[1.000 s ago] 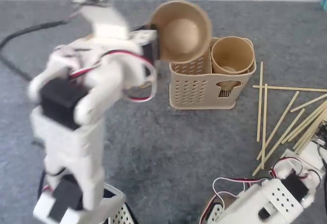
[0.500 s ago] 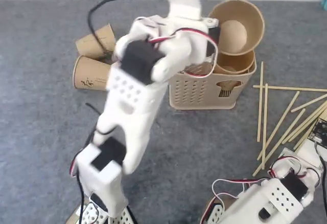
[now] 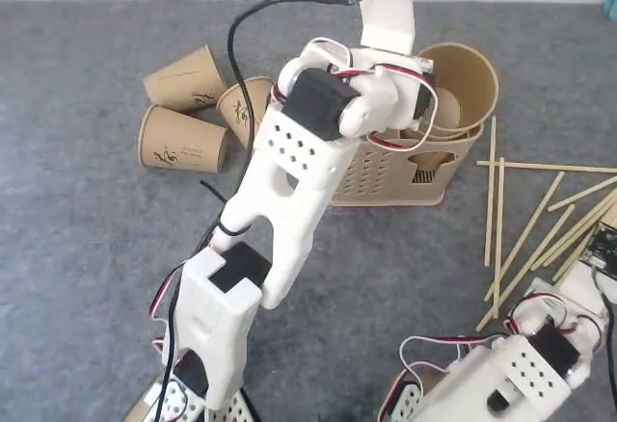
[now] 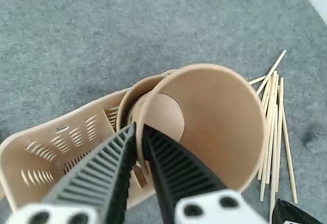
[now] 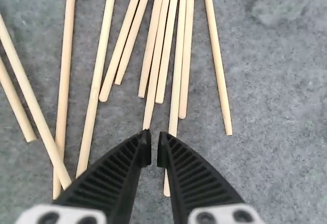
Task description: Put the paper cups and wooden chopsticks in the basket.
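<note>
While its black ribbed jaws are pinching the rim of a tan paper cup (image 4: 204, 127), the left gripper (image 4: 138, 129) is holding it tilted over a beige perforated plastic basket (image 4: 56, 147), against a second cup (image 4: 143, 84) sitting inside. The right gripper (image 5: 152, 137) is hovering almost closed, gripping nothing, above pale wooden chopsticks (image 5: 158, 45) scattered on grey carpet (image 5: 276, 81). Three more cups (image 3: 183, 140) are lying sideways near the basket.
</note>
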You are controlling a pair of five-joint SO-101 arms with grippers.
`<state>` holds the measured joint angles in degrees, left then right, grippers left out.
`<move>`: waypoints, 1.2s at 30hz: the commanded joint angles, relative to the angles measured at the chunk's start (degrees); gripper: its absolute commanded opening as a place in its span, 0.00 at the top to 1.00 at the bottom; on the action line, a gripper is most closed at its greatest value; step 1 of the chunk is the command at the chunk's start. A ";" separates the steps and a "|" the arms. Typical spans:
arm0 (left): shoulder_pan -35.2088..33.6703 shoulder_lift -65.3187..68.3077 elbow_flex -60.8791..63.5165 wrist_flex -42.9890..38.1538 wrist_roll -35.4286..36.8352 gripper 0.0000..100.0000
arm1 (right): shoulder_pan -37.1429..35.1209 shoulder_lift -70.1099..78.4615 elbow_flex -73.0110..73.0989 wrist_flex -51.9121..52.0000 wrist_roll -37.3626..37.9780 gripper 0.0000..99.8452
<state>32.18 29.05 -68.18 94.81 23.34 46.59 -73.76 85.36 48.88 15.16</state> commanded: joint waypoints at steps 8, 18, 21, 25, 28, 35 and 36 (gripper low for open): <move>-0.09 -2.64 -3.82 5.36 0.18 0.70 | 4.44 0.48 -1.05 -2.77 -1.14 0.96; -16.18 -21.10 6.99 5.89 -9.05 0.78 | 7.78 6.29 -8.35 -2.77 -1.58 0.96; -22.07 -30.07 17.54 5.80 -11.87 0.78 | 7.78 15.25 -14.51 -2.77 -1.41 0.96; -30.15 -40.35 33.10 5.54 -12.48 0.78 | 7.87 30.55 -25.58 -2.77 -1.67 0.96; -35.69 -46.33 45.67 3.52 -12.66 0.78 | 8.13 42.24 -33.67 -2.77 -1.58 0.96; -46.95 -56.09 75.12 -13.19 -16.53 0.78 | 10.59 67.30 -50.55 -3.21 -0.70 0.92; -47.38 -57.14 79.34 -15.91 -16.70 0.78 | 10.42 70.37 -52.92 -3.30 0.09 0.89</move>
<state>-11.96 -21.93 -3.82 89.45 9.36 56.62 -10.73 41.05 46.77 14.29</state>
